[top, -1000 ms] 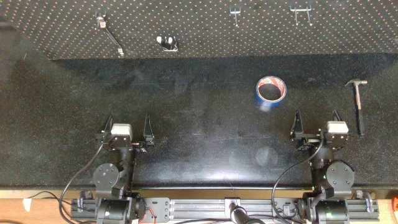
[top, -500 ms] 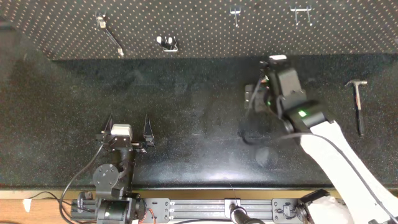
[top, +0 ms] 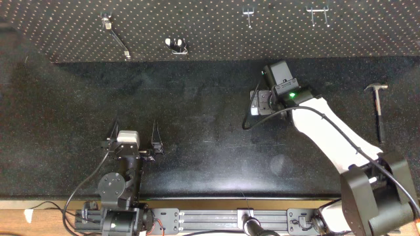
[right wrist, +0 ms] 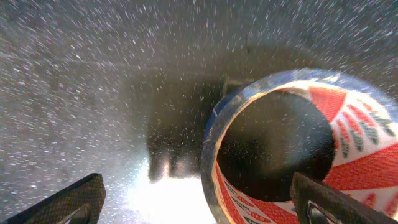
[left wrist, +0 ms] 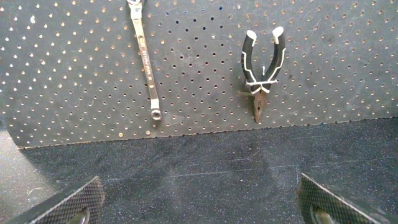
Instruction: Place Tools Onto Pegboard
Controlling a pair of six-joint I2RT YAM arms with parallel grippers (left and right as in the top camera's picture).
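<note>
**A:** Where do we have the roll of blue tape with the red-and-white printed lining (right wrist: 364, 140), reckoned from our right claw (right wrist: 199, 202)?

**B:** Below the claw and off to one side. We look straight down its bore, so we take it to lie on the dark speckled bench (right wrist: 93, 74) with the hole facing up at us. Its near rim sits about under the midline between our fingers. The rest of the ring runs out under one finger and past it.

**A:** And the claw itself?

**B:** Released, fingers spread wide, nothing between them. We cannot tell how far above the roll it hangs.

**A:** So the coming move turns on that sideways offset?

**B:** We judge so. A ring gives us no long axis to line up with. What counts is sliding toward that finger's side until the tape wall lies between our fingers, one inside the bore and one outside.

**A:** Could our left claw (top: 136, 131) serve instead?

**B:** It is released too, but it sits back by its base, well apart from the roll, facing the black pegboard (left wrist: 74, 93). The right is much nearer.
</note>
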